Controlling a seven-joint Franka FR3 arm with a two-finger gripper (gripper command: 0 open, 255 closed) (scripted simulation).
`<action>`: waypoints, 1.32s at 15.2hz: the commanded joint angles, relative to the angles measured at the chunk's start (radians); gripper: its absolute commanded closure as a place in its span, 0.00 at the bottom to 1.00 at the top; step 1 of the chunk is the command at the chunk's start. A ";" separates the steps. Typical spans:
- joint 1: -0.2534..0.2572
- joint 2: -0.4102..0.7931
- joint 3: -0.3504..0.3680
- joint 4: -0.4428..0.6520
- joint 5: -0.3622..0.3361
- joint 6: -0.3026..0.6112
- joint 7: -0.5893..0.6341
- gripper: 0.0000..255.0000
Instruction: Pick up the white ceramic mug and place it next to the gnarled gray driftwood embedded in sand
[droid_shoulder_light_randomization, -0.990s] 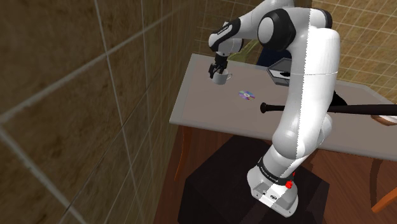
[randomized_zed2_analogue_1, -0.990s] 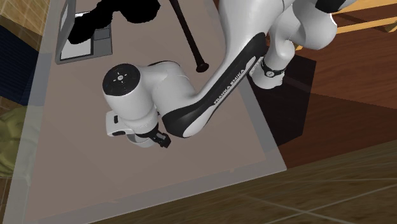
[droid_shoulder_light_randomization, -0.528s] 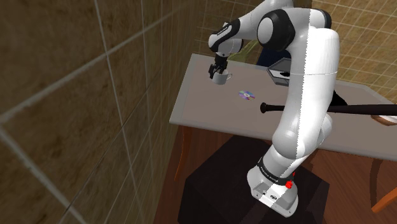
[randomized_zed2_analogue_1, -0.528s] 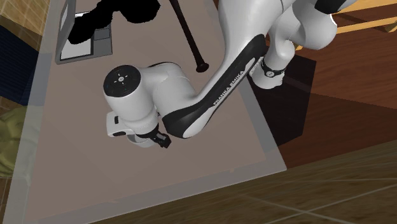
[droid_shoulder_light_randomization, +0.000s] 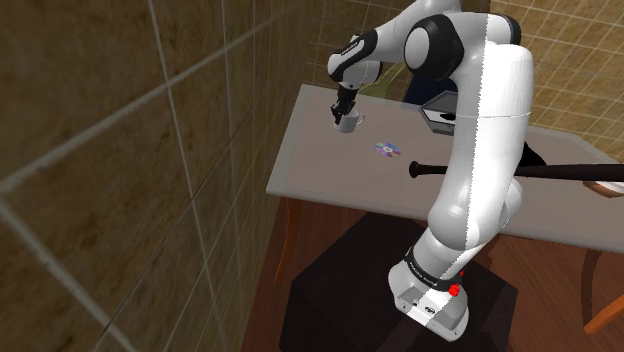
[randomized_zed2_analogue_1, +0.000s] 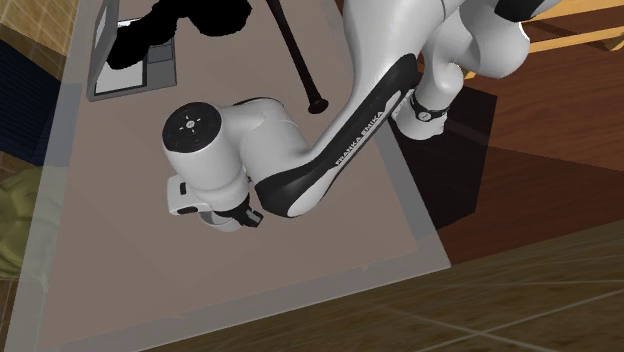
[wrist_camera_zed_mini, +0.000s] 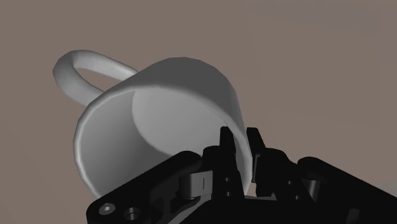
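Your claw (wrist_camera_zed_mini: 240, 139) pinches the white mug (wrist_camera_zed_mini: 175, 86) by its rim wall; the mug stands upright, its handle on the far side.

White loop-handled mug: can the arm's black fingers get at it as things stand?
Seemingly yes: the black fingers clasp the rim of the white loop-handled mug, one inside, one outside, nothing in the way.
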 joint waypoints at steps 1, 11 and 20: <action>0.000 0.000 0.000 0.000 0.000 0.000 0.000 1.00; 0.009 -0.055 -0.014 0.046 -0.028 -0.098 0.018 1.00; 0.013 -0.096 -0.023 0.113 -0.049 -0.203 0.031 1.00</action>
